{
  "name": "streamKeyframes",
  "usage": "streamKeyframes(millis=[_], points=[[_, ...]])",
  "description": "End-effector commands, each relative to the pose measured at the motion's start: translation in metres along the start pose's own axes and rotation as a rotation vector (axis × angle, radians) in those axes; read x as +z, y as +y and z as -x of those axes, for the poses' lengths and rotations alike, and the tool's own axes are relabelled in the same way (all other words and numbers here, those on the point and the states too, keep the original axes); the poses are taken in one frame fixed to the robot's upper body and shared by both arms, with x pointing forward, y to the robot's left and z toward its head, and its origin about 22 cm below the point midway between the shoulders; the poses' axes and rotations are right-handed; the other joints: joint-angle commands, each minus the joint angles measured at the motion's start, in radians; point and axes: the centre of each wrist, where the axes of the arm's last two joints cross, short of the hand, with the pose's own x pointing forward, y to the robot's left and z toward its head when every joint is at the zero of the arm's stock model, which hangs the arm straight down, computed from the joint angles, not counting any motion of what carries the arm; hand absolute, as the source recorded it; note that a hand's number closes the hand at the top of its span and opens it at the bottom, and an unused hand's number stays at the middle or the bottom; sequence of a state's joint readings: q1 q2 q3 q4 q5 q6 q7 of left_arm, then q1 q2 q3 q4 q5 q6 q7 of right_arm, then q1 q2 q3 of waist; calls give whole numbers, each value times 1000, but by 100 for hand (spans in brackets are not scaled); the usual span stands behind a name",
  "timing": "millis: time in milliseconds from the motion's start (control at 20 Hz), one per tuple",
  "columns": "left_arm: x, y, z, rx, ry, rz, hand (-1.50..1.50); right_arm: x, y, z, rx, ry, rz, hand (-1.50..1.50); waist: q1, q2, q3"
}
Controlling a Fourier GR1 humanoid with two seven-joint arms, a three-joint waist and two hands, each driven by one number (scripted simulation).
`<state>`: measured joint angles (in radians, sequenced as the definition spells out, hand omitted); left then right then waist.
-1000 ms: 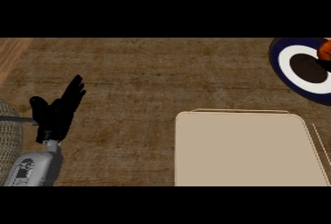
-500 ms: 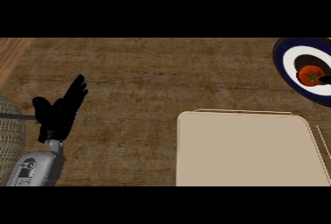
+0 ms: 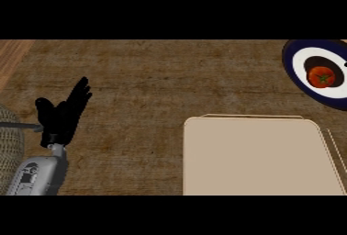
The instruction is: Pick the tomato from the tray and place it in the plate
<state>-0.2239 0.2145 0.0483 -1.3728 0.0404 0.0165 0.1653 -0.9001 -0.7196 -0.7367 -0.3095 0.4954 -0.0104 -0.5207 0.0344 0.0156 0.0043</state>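
A red tomato (image 3: 321,77) with a green stem lies on the dark centre of a round plate (image 3: 297,73) with a white ring and dark blue rim, at the right edge of the head view. A beige tray (image 3: 257,158) sits at lower right with nothing on it. My left hand (image 3: 62,115) rests open at the left, fingers straight and pointing up-right, far from both. Only a black fingertip of my right hand shows, at the right edge.
The counter top (image 3: 163,78) is brown and wood-grained. A lighter wooden strip (image 3: 10,55) runs at the upper left corner. A grey woven object (image 3: 8,137) pokes in at the left edge beside my left forearm (image 3: 41,176).
The tomato has come down from the plate's upper right edge onto its dark centre. The left hand has stayed still.
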Motion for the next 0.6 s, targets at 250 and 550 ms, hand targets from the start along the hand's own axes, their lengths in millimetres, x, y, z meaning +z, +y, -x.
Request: streamKeyframes(millis=[250,550], points=[[14,7,9,2,15,10,0,-8,-26,-8,-399,154,-38,-150,-6,-11,-2],[-1,-5,13,6,-10,0,0,22,-44,29,-485,137,-97,-150,-8,0,-1]])
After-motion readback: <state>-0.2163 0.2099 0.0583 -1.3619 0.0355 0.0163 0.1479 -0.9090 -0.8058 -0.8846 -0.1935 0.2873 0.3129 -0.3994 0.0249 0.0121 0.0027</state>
